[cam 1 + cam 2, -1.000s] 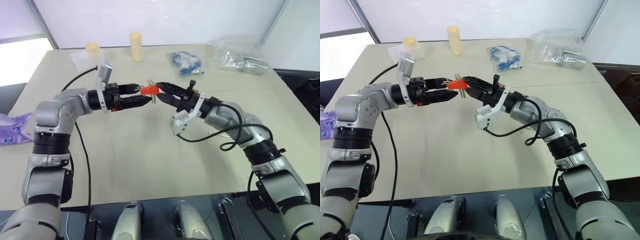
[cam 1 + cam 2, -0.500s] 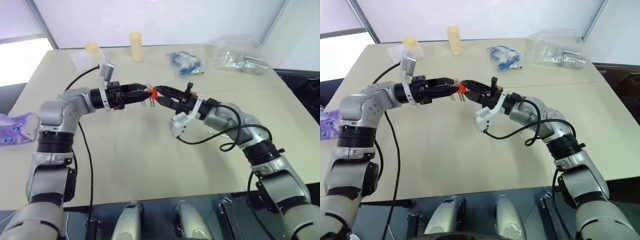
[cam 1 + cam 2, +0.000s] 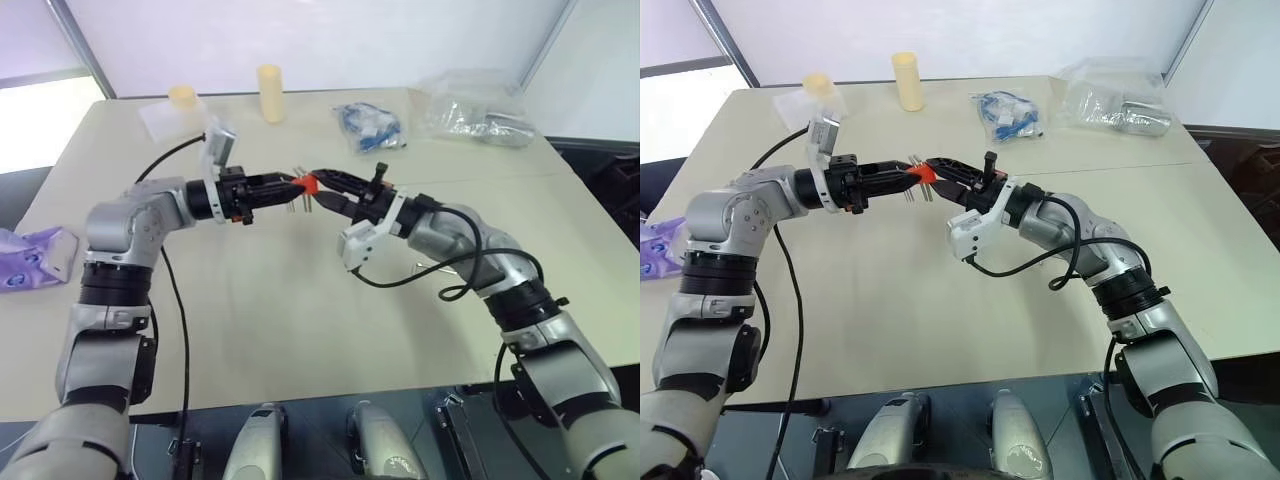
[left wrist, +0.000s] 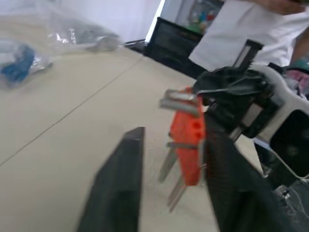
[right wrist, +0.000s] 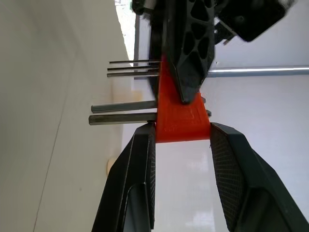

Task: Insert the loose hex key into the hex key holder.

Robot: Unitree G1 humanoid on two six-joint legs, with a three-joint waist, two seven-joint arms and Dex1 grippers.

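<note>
1. Red plastic marks where the work is: the hex key holder [image 5: 182, 119] is up in the air above the middle of the table [image 3: 300, 330], clamped between our right gripper [image 5: 181, 137]'s two fingers.
2. Our left gripper [image 3: 288, 187] meets it from the opposite side. A second ago its fingers were spread wide around the block; they then pinched in, and now stand partly apart, one finger [image 4: 116, 188] clear of the block and the other pressed along the holder's face.
3. Several metal keys [image 5: 123, 112] stick out of the block toward the table; we cannot tell which, if any, is the loose hex key, nor whether the left fingers have hold of it.
4. We judge the pinch-and-ease as pressing a key home, so seating may be near done.
5. Toward the far edge lie two yellow cylinders [image 3: 270, 92] and clear bags [image 3: 470, 105].
</note>
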